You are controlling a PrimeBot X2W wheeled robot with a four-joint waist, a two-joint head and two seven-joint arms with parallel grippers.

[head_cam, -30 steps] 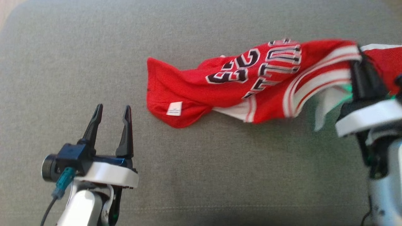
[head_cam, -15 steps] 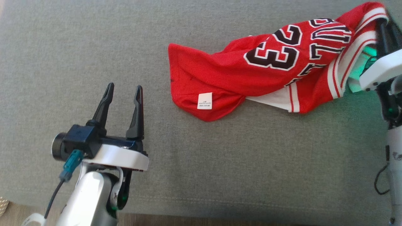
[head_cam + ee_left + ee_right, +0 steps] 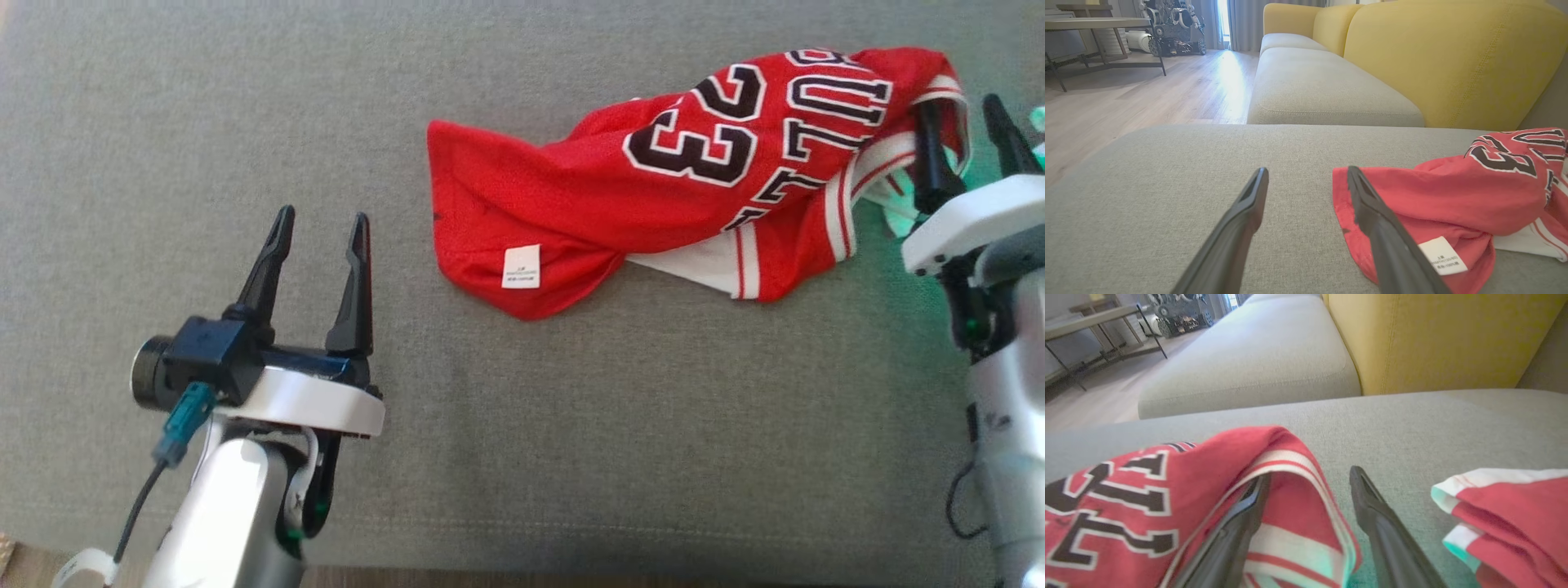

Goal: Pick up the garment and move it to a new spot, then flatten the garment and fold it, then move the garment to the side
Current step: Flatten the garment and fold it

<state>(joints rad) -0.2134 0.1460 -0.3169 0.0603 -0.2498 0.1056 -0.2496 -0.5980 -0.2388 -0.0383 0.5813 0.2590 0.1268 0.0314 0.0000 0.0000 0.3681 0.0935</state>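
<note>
The right gripper (image 3: 1309, 475) has its two dark fingers spread wide. In the right wrist view the left-hand finger lies under a striped red and white edge of the red jersey (image 3: 571, 188), which drapes over it. The right-hand finger stands bare above the grey cushion (image 3: 571, 425), and nothing is pinched between the two. Further right in that view lies another red fold (image 3: 1515, 506) with white trim, apart from the fingers. In the head view this gripper sits at the right edge of the frame, at the jersey's striped end.

The left gripper (image 3: 320, 233) also has its fingers spread, with only cushion between them. It sits at the lower left of the head frame, apart from the jersey's plain hem.

The jersey lies crumpled and twisted on the cushion, from the middle of the head frame to the upper right. A black "23" faces up, and a small white label (image 3: 521, 267) sits near the lower hem. Beyond the cushion, the left wrist view shows a yellow sofa back (image 3: 1453, 61) and a wooden floor (image 3: 1167, 94).
</note>
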